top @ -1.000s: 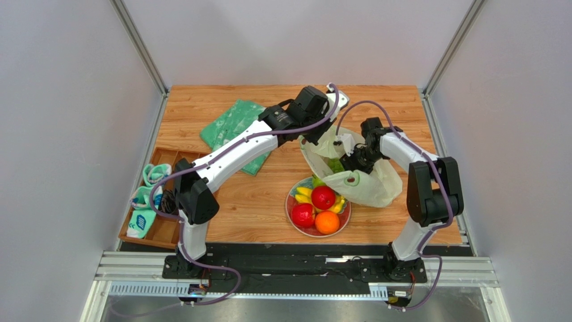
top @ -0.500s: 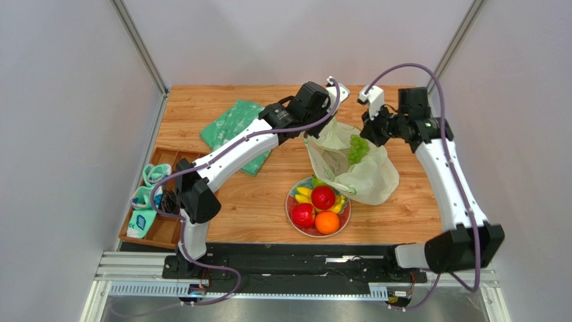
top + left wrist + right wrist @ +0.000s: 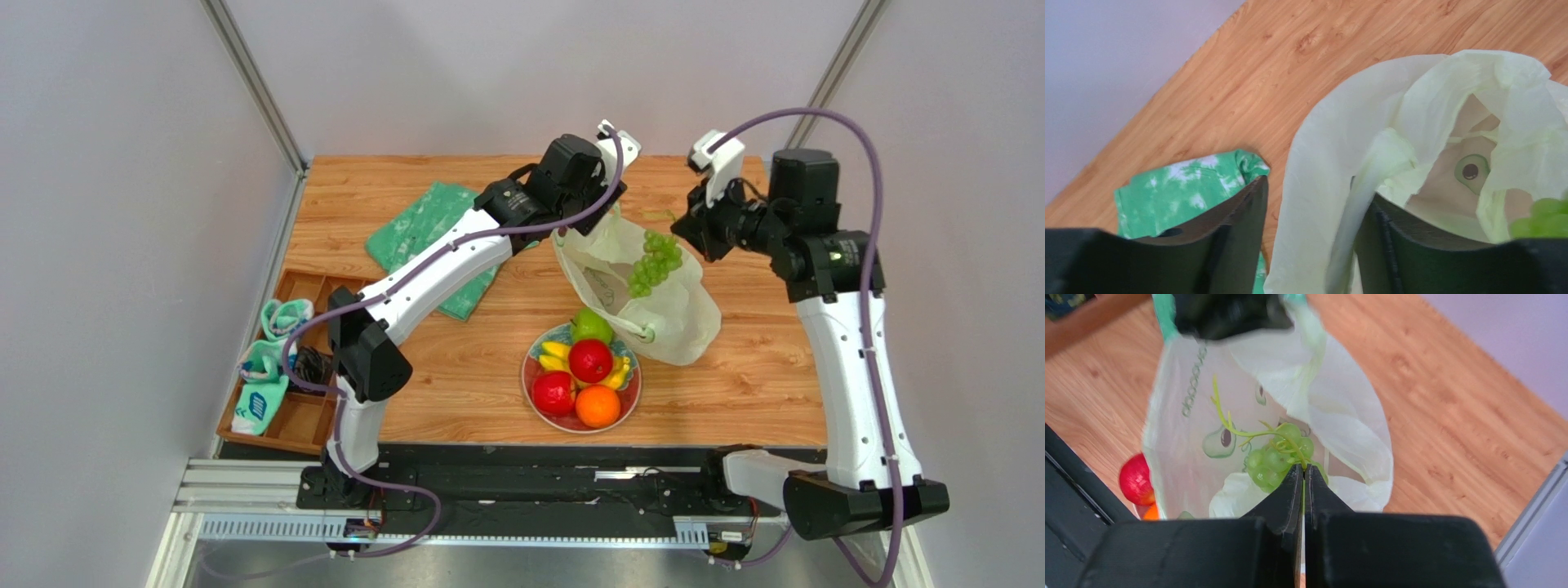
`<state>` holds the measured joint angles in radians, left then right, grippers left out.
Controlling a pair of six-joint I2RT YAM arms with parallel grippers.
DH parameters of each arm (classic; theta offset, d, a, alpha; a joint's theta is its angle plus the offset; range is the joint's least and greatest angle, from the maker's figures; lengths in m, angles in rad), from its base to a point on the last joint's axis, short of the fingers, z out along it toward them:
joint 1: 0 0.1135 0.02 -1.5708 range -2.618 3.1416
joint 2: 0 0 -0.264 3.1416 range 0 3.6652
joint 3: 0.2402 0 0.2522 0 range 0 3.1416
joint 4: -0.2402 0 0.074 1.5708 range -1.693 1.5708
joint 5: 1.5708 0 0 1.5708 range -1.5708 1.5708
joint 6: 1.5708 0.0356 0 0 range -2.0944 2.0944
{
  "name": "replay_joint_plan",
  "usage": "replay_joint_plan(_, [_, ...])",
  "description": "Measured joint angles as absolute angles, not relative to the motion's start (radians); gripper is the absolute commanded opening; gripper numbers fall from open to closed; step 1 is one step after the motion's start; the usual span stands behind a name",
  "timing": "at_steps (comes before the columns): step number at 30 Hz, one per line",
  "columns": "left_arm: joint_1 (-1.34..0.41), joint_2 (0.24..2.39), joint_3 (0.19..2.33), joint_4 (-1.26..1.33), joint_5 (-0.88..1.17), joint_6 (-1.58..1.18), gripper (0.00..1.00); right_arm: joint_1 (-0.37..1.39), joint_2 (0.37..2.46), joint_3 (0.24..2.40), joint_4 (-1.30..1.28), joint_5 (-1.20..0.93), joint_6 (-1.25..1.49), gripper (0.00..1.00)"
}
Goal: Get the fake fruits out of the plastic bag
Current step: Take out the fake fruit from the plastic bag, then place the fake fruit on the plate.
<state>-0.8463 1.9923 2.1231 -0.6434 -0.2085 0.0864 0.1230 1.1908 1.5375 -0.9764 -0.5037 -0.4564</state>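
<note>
Grapes held above the bag, five fruits on the plate.
The grapes (image 3: 656, 260) hang over the bag (image 3: 672, 328), clamped in the right claw (image 3: 1303, 470). The left claw (image 3: 1315, 195) stands apart, the bag's rim between its fingers. Apple (image 3: 593, 325), bananas (image 3: 555, 354), orange (image 3: 597, 406) and two red fruits (image 3: 590, 360) fill the plate (image 3: 524, 382). The bag looks empty, so only setting the grapes down seems left. The plate is crowded. Cloth (image 3: 429, 233) and tray (image 3: 298, 425) lie well left.

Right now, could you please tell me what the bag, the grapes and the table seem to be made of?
The bag: thin translucent plastic, crinkled, prints showing through.
The grapes: probably glossy plastic, evenly shiny.
The table: wood or wood-look laminate, grain visible.
</note>
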Motion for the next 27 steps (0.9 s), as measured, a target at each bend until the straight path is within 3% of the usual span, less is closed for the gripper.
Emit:
replay_joint_plan(2, [-0.838,2.002,2.128,-0.647,-0.195,0.097,0.99,0.123,1.202,1.656,-0.996,-0.517,-0.425,0.0])
replay_joint_plan(7, [-0.802,2.006,2.141,-0.655,-0.145,0.097,0.99,0.157,1.231,1.996,-1.021,-0.573,-0.358,0.0])
replay_joint_plan(11, [-0.76,1.953,2.135,-0.672,-0.121,0.101,0.99,0.261,1.243,2.132,-1.076,-0.607,-0.325,0.0])
replay_joint_plan(19, [-0.665,1.561,1.883,-0.647,-0.194,0.169,0.99,0.469,1.303,2.115,-1.158,-0.622,-0.295,0.0])
replay_joint_plan(27, [-0.359,1.264,1.62,-0.653,-0.142,0.163,0.97,0.669,1.425,2.005,-1.176,-0.618,-0.295,0.0])
